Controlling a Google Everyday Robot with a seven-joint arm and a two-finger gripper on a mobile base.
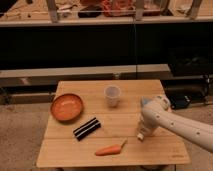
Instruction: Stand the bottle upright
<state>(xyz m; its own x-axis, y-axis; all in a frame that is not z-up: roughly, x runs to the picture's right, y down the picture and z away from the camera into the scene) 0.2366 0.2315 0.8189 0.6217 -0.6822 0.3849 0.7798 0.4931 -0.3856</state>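
My white arm reaches in from the lower right across the wooden table (75,152). My gripper (141,134) points down at the table's right part, just right of the carrot's tip. A small pale piece shows at its lower end. I cannot tell whether that piece is the bottle or part of the gripper. No other sign of the bottle shows; the arm covers that spot. A small blue-grey object (144,101) peeks out behind the arm's upper end.
A translucent white cup (112,95) stands upright at the table's middle back. An orange bowl (66,106) sits at the left. A black striped bar (86,128) lies left of centre. A carrot (111,149) lies near the front edge. Dark shelving stands behind the table.
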